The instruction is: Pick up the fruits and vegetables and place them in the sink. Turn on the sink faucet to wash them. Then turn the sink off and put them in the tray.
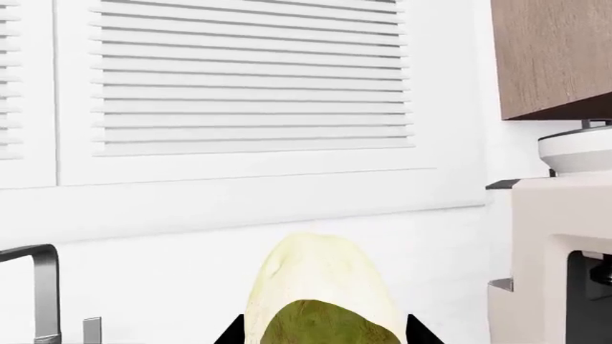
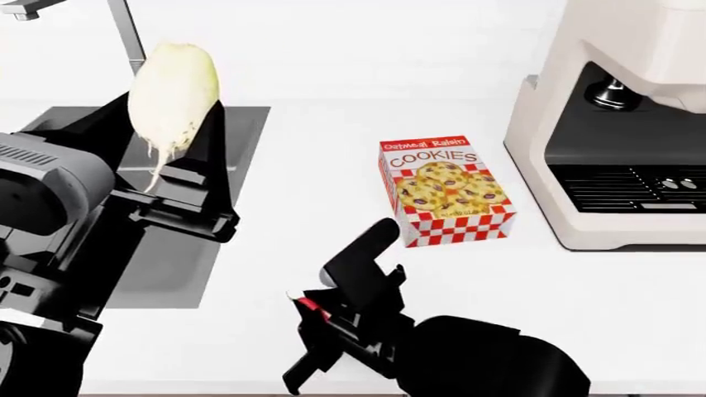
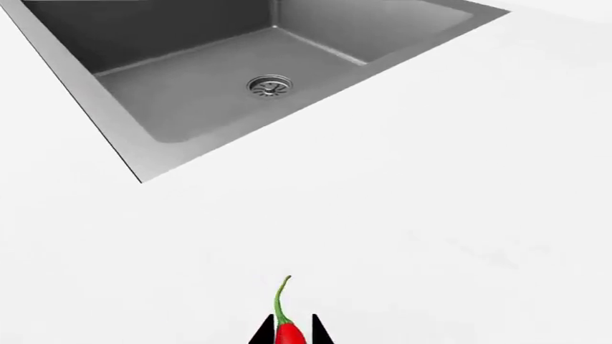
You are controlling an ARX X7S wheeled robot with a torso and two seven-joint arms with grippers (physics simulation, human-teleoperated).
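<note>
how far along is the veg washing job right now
Early stage. Both vegetables are picked up: the left gripper holds the cream root vegetable above the sink, and the right gripper grips the red chili pepper over the counter. The basin holds nothing yet. Still left: dropping both in, running the faucet, shutting it off, then traying them.

Root vegetable (image 1: 320,287) between jaws, louvred shutter (image 1: 249,75)

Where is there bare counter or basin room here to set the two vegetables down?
The dark grey sink basin is bare around its round steel drain. White countertop lies free between the sink and the red-and-white checkered cookie box. It is crowded from that box to the cream coffee machine.
</note>
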